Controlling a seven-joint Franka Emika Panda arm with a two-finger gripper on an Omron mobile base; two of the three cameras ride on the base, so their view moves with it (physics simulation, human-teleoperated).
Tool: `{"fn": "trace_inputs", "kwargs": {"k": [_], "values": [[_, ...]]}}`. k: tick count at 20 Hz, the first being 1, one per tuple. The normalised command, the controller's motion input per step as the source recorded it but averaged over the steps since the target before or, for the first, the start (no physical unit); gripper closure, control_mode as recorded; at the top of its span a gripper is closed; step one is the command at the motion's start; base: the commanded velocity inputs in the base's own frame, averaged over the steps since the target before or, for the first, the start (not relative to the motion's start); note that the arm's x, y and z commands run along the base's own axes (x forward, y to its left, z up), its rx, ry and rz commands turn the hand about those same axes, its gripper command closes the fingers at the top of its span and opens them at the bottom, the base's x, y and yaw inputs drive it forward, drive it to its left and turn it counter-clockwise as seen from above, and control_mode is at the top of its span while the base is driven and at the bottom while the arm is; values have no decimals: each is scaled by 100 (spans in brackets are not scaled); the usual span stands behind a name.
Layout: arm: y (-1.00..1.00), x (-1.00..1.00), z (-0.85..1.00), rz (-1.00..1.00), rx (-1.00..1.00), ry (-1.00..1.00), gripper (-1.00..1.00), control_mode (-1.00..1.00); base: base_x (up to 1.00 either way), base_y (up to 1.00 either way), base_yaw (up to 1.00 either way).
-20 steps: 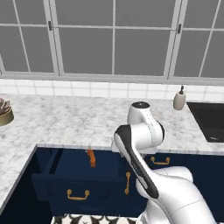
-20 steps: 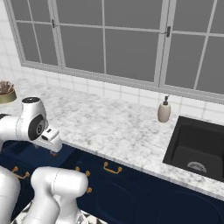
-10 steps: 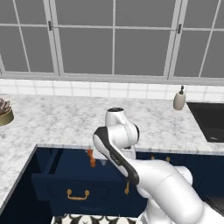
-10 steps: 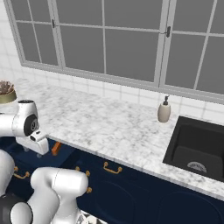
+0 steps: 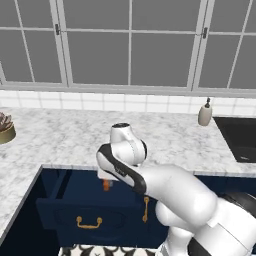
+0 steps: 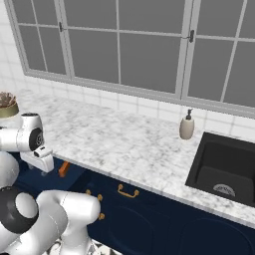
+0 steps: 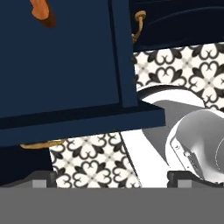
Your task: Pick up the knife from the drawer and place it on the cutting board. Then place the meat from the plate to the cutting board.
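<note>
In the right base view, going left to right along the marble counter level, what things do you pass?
Small potted succulent in a brass-coloured bowl → white robot arm's round joint → orange handle of the kitchen knife in the open navy drawer → beige soap dispenser bottle → black recessed sink.

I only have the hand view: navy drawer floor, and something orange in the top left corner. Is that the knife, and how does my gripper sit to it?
Observer: Most likely its handle. In the left base view the knife shows an orange handle just below the gripper, inside the open drawer.
Operator: How does the drawer sit under the counter?
Observer: It is pulled out from under the marble counter, near the counter's left corner.
Operator: Anything on that counter close to me?
Observer: A potted plant stands at the far left, and a soap dispenser stands off to the right beside the black sink.
</note>
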Motion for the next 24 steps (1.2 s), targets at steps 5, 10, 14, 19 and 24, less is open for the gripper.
{"fn": "trace_inputs", "kwargs": {"k": [5, 10, 14, 19, 24], "values": [[17, 18, -50, -2, -2, 0, -100, -100, 0, 0, 0], [25, 17, -48, -1, -2, 0, -100, -100, 0, 0, 0], [23, 23, -38, -1, -2, 0, -100, -100, 0, 0, 0], [18, 29, -26, 0, 0, 1, -100, -100, 0, 0, 0], [10, 34, -28, 0, -1, 0, -100, -100, 0, 0, 0]]}}
